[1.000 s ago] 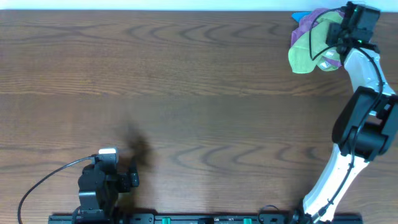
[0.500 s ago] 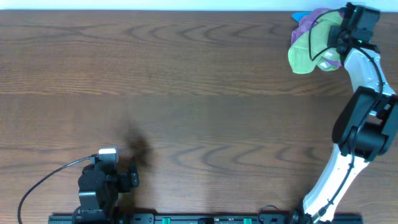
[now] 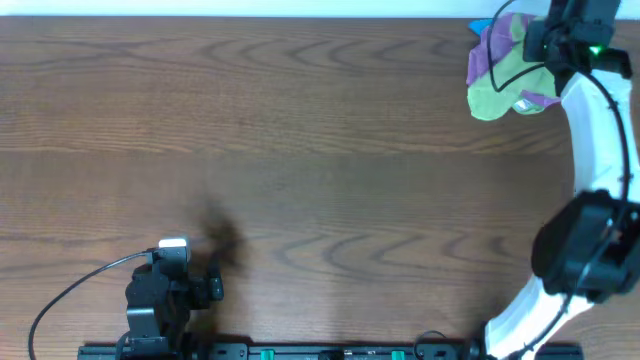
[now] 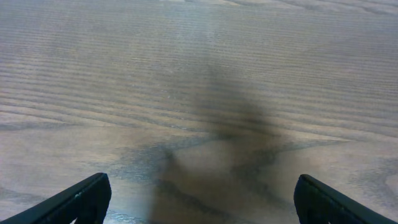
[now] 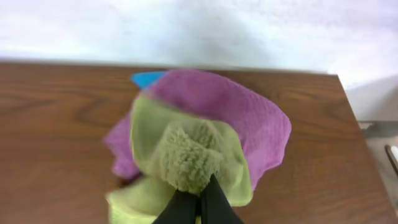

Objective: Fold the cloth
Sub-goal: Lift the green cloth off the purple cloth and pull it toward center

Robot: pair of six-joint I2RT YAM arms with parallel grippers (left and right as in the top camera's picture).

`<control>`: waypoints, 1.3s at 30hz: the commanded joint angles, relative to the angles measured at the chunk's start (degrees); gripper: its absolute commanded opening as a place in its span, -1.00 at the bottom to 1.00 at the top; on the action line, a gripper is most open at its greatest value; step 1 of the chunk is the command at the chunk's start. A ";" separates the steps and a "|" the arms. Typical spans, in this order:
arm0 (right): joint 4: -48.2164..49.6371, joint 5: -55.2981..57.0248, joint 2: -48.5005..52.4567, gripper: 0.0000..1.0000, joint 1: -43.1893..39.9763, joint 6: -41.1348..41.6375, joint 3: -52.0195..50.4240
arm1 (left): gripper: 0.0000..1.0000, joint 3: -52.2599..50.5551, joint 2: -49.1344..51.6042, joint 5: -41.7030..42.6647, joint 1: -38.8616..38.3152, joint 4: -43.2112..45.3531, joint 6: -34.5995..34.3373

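The cloth is lime-green and fuzzy, bunched up at the table's far right corner on top of a purple cloth. My right gripper is shut on a pinched tuft of it. In the right wrist view the black fingers meet at the gripper, with the cloth gathered into a peak above them and its edges drooping around. My left gripper sits low near the front left edge. In the left wrist view it stands wide open over bare wood.
The purple cloth lies under and behind the green one, with a blue item poking out from beneath it. The table's back edge and right edge run close to the pile. A black cable loops by the left arm.
My right gripper has closed on the green cloth and pulled it up into a bunch, the arm shifting slightly toward the back edge. The left arm has not moved.
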 commanded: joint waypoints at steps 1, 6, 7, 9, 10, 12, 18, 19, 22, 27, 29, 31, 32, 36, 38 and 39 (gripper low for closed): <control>-3.63 -0.33 -4.96 -0.97 3.72 -0.02 0.59 | 0.90 -1.22 -0.35 -0.24 -0.15 -1.81 1.25; -12.41 -0.22 -11.15 -0.97 11.34 0.79 0.59 | 0.90 -1.22 -0.35 -0.24 -0.15 -1.79 1.25; -14.21 -0.24 -12.17 -0.98 12.83 1.40 0.59 | 0.90 -1.22 -0.35 -0.24 -0.15 -1.79 1.25; -17.92 -0.24 -14.36 -0.97 16.06 3.08 0.59 | 0.91 -1.22 -0.35 -0.24 -0.15 -1.79 1.25; -19.65 -0.26 -15.56 -0.97 17.90 4.00 0.59 | 0.90 -1.22 -0.35 -0.24 -0.15 -1.79 1.25; -23.12 -0.24 -18.21 -0.97 22.34 4.55 0.59 | 0.90 -1.22 -0.35 -0.24 -0.15 -1.79 1.25; -30.67 -0.28 -23.17 -0.97 32.52 7.58 0.59 | 0.90 -1.22 -0.35 -0.24 -0.15 -1.79 1.25; -32.24 -0.35 -23.76 -0.98 34.18 8.55 0.59 | 0.90 -1.22 -0.35 -0.24 -0.15 -1.79 1.25; -36.61 -1.66 -24.98 -0.97 39.21 10.08 0.59 | 0.90 -1.22 -0.35 -0.24 -0.15 -1.79 1.25; -41.55 -3.08 -25.62 -0.97 47.30 12.76 0.59 | 0.90 -1.22 -0.35 -0.24 -0.15 -1.79 1.25; -43.21 -3.02 -25.73 -0.97 49.99 13.57 0.59 | 0.90 -1.22 -0.35 -0.24 -0.15 -1.79 1.25; -44.96 -3.06 -25.86 -0.97 52.46 14.82 0.59 | 0.91 -1.22 -0.35 -0.24 -0.15 -1.79 1.25; -45.79 -3.06 -25.94 -0.97 53.55 15.43 0.59 | 0.91 -1.22 -0.35 -0.24 -0.15 -1.81 1.25; -48.11 -2.82 -26.75 -0.98 57.51 16.90 0.59 | 0.90 -1.22 -0.35 -0.24 -0.15 -1.79 1.25; -48.43 -2.73 -27.19 -0.97 58.80 17.51 0.59 | 0.90 -1.22 -0.35 -0.24 -0.15 -1.79 1.25; -48.52 -2.73 -27.34 -0.97 59.17 17.88 0.59 | 0.91 -1.22 -0.35 -0.24 -0.15 -1.79 1.25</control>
